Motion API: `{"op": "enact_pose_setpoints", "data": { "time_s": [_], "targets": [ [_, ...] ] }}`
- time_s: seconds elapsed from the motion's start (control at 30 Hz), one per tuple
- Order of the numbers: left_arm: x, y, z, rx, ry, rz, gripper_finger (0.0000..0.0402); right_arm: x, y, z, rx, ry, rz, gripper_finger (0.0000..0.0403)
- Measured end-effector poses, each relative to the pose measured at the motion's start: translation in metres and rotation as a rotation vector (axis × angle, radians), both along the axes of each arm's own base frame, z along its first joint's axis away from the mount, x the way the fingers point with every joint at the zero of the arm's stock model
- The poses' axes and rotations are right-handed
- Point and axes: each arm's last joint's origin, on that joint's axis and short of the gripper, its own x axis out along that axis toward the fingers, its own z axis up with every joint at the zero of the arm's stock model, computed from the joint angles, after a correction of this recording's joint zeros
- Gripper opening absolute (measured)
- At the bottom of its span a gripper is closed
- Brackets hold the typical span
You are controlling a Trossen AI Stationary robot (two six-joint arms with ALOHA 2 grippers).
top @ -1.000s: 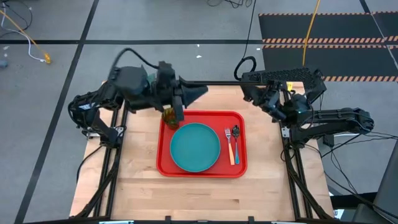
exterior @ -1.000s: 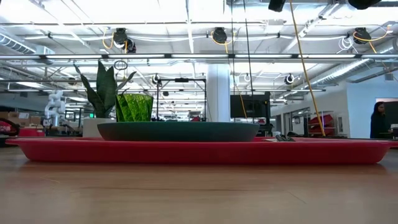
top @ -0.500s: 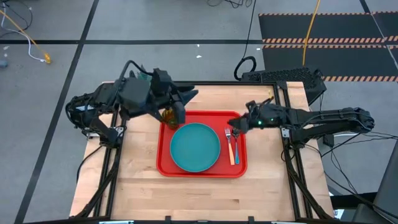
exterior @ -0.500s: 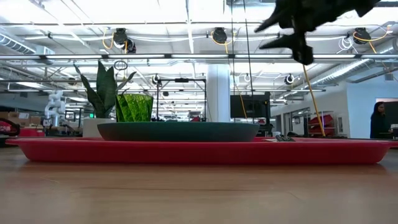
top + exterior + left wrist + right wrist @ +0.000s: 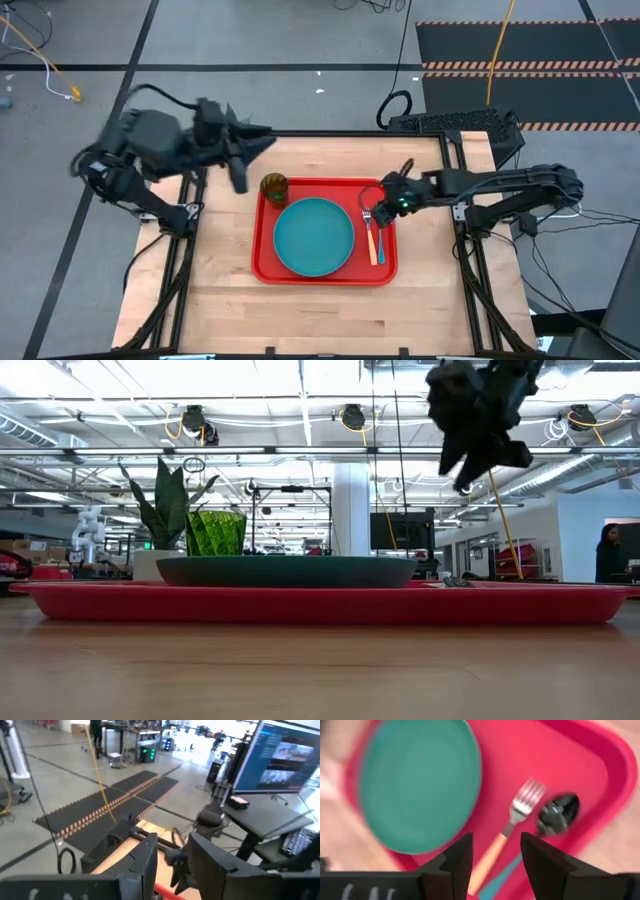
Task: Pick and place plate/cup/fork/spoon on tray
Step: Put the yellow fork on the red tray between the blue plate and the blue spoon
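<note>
The red tray [image 5: 265, 262] lies mid-table. On it rest the teal plate [image 5: 314, 235], the olive-green cup [image 5: 274, 187] upright at its far left corner, and the orange-handled fork [image 5: 372, 238] beside the blue-handled spoon [image 5: 381, 213] at its right side. My right gripper [image 5: 380, 195] hangs open above the fork's and spoon's far ends; its wrist view shows the fork [image 5: 520, 815], the spoon [image 5: 559, 815] and the plate [image 5: 420, 785] beyond its fingers. In the low view it [image 5: 480, 420] is well above the tray [image 5: 320, 603]. My left gripper [image 5: 250, 155] is open and empty, off the tray's far left corner.
Bare wood lies near of the tray and on both its sides. A keyboard [image 5: 455, 122] sits beyond the table's far right corner. In the low view a potted plant [image 5: 165, 510] shows behind the cup [image 5: 216, 532] and plate [image 5: 287, 570].
My left gripper has drawn back from above the cup toward the table's far left corner; the cup stands where it was on the tray. My right gripper has swung from the far right edge toward the tray and now hangs above the fork and spoon.
</note>
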Motion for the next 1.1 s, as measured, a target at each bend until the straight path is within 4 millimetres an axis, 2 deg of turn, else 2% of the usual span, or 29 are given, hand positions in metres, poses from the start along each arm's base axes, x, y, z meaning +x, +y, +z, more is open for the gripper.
{"op": "enact_pose_setpoints", "data": {
  "time_s": [0.2,0.47,0.97,1.1],
  "targets": [
    [-0.012,0.003,-0.002,0.035,0.056,-0.004,0.0113,0.014,0.004,-0.022,0.110,0.146,-0.007,0.0155],
    [-0.034,0.009,0.003,0.028,0.052,0.005,0.0113,0.011,0.010,-0.016,0.133,0.116,-0.012,0.0156],
    [-0.037,0.009,-0.008,-0.081,0.110,0.040,0.0113,0.011,-0.010,-0.018,0.116,0.126,-0.218,0.0155],
    [-0.037,0.010,-0.009,-0.076,0.126,0.041,0.0113,0.019,-0.011,-0.024,0.129,0.108,-0.207,0.0155]
  ]
}}
